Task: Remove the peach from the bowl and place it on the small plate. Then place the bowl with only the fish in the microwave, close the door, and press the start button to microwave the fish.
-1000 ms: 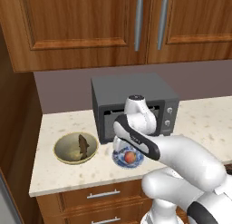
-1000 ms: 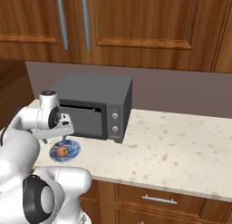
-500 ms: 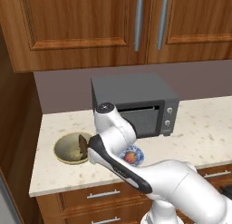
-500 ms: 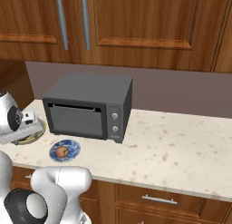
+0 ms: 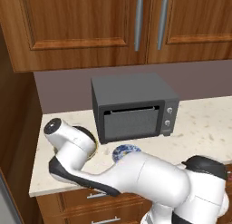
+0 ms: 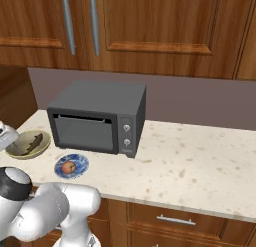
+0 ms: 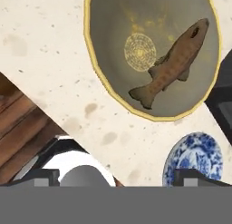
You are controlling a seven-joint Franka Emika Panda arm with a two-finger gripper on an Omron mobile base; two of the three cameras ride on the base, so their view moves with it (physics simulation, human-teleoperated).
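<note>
Hand view: my pincer (image 7: 111, 177) has swung from the small plate (image 6: 71, 166) to above the bowl (image 7: 108, 82), jaws spread wide and empty. Peach (image 6: 67, 166) now rests on that plate; only the fish (image 7: 170, 64) remains. Next step, in my judgement: grip the bowl rim for the closed microwave (image 6: 98, 117).

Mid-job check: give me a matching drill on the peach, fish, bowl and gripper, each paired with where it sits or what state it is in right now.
Things:
1. peach
2. fish
3. bowl
4. gripper

Places or states:
A. lying inside the bowl
B. open, holding nothing, above the counter near the bowl
C. on the blue-and-white plate
D. on the counter left of the dark oven, as the right base view shows it

Pairs: 1-C, 2-A, 3-D, 4-B
</note>
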